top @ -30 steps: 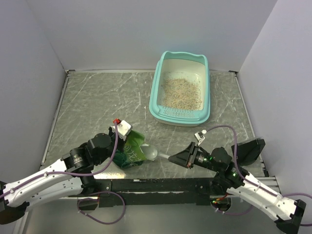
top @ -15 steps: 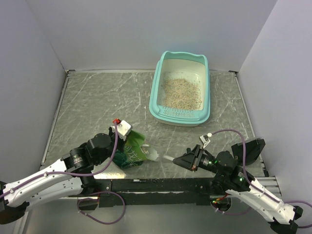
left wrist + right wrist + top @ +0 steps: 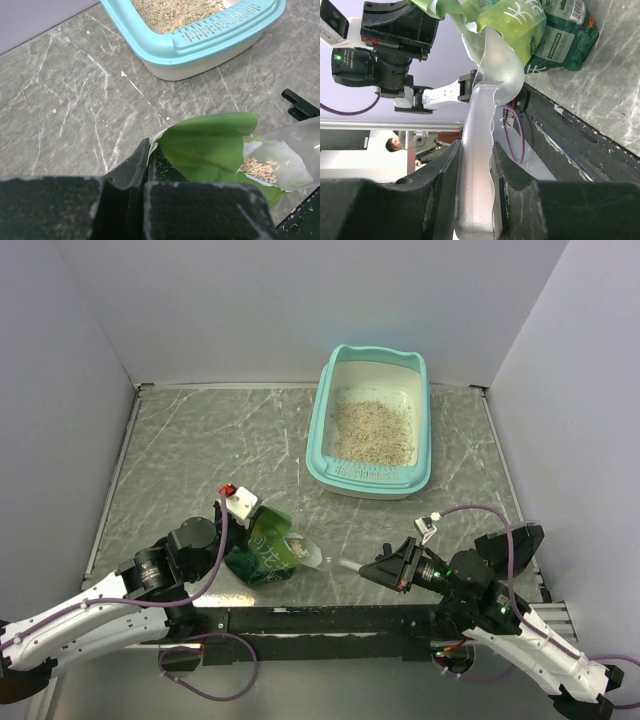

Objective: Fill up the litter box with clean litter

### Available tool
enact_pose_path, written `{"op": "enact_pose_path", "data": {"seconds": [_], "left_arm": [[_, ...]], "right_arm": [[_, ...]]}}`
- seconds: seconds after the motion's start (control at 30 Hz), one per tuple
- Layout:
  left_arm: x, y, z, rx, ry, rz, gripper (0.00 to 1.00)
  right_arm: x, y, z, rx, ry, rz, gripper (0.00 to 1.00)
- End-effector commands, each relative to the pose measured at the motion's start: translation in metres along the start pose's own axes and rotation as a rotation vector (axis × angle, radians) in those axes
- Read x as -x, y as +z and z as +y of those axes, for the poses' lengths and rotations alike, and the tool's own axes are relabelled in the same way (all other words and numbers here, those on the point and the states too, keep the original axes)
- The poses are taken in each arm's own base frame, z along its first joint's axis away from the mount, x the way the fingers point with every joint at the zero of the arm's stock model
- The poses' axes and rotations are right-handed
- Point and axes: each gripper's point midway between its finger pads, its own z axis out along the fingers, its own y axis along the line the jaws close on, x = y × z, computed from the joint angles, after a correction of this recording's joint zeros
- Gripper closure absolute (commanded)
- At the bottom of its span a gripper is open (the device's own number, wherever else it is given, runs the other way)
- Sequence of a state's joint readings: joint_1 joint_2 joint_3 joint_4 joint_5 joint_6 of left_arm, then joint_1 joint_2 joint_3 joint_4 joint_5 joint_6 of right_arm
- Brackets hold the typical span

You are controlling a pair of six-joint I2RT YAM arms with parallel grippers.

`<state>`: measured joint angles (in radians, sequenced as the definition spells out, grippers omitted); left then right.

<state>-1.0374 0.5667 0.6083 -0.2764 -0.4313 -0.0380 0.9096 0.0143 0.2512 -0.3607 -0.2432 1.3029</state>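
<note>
Grey tabletop (image 3: pixel 200 440), litter box (image 3: pixel 370 476) at the back.

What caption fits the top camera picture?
Left gripper pinches the green pouch; right gripper holds a clear scoop at its mouth, litter box beyond.

Smooth plastic litter box (image 3: pixel 371 476), glossy green pouch (image 3: pixel 265 552), translucent plastic scoop (image 3: pixel 479 125).

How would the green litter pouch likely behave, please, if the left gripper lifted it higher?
Probably floppy: the green pouch is crinkled and its mouth folds over where the left gripper pinches it. Pushed by the clear scoop, it would likely buckle. Few granules show at its mouth, so it may be light, though contents are hidden.
</note>
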Motion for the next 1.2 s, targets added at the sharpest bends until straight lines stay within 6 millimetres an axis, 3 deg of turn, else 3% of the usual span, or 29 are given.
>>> {"op": "enact_pose_path", "data": {"seconds": [0.0,0.57,1.17], "left_arm": [[0.006,0.001,0.011,0.066,-0.01,-0.028,0.99],[0.018,-0.009,0.027,0.131,-0.043,-0.09,0.99],[0.021,-0.012,0.033,0.161,-0.059,-0.103,0.99]], "right_arm": [[-0.002,-0.019,0.018,0.053,-0.026,-0.003,1.0],[0.003,-0.035,0.041,0.135,-0.032,-0.041,1.0],[0.013,-0.049,0.089,0.233,-0.06,-0.076,1.0]]}}
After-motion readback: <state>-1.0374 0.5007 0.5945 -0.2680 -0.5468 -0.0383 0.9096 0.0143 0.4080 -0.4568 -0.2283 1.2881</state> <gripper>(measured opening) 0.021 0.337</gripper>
